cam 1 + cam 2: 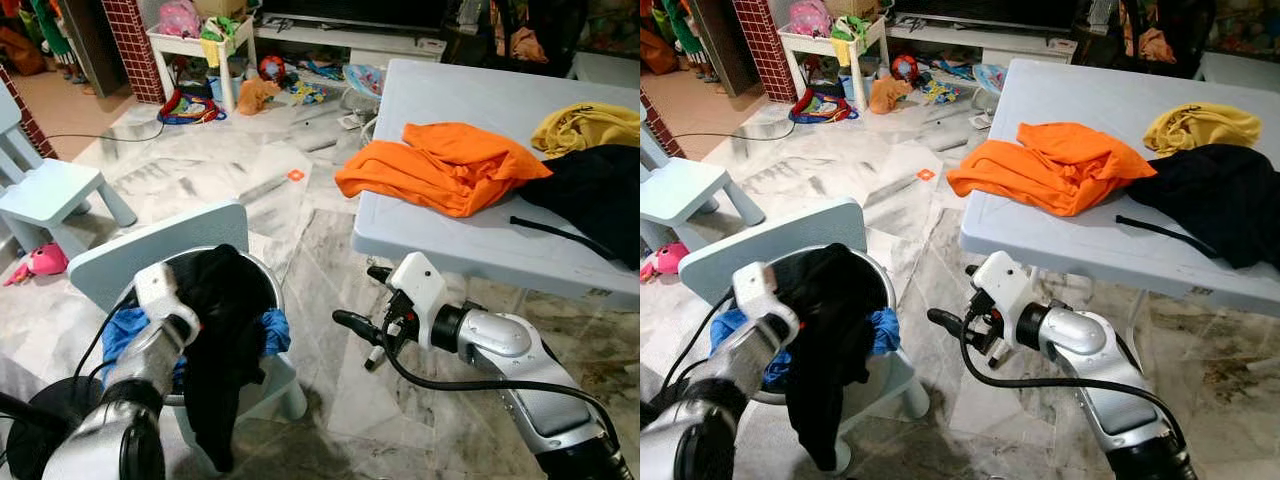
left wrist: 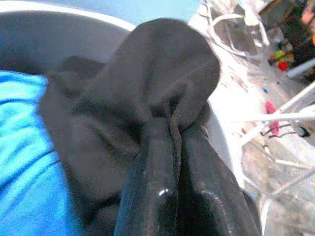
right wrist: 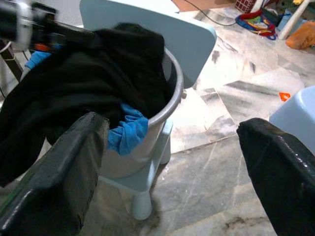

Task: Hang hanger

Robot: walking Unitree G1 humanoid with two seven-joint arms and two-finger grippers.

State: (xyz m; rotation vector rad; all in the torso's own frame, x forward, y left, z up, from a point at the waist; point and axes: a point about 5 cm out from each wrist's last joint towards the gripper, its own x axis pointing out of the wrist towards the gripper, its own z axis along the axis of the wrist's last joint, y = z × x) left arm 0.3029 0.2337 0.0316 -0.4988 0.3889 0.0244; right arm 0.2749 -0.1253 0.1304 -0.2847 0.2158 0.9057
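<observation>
A black garment (image 1: 225, 330) hangs out of a grey bucket (image 1: 272, 290) that stands on a small pale blue chair (image 1: 150, 250). My left gripper (image 2: 174, 128) is shut on a fold of this garment above the bucket, and blue cloth (image 2: 24, 162) lies beneath it. To the right, my right gripper (image 1: 360, 297) stands open and empty, low in front of the grey table (image 1: 450, 250) and facing the bucket (image 3: 174, 78). On the table lie an orange garment (image 1: 440, 165), a yellow one (image 1: 585, 125) and a black one (image 1: 600, 190) with a thin black strip (image 1: 560, 232) beside it.
A second pale blue chair (image 1: 50, 190) stands at the left with a pink toy (image 1: 40, 262) beside it. Toys and clothes are scattered around a white side table (image 1: 200, 45) at the back. Bare marble floor (image 1: 230, 180) lies between the chairs and the table.
</observation>
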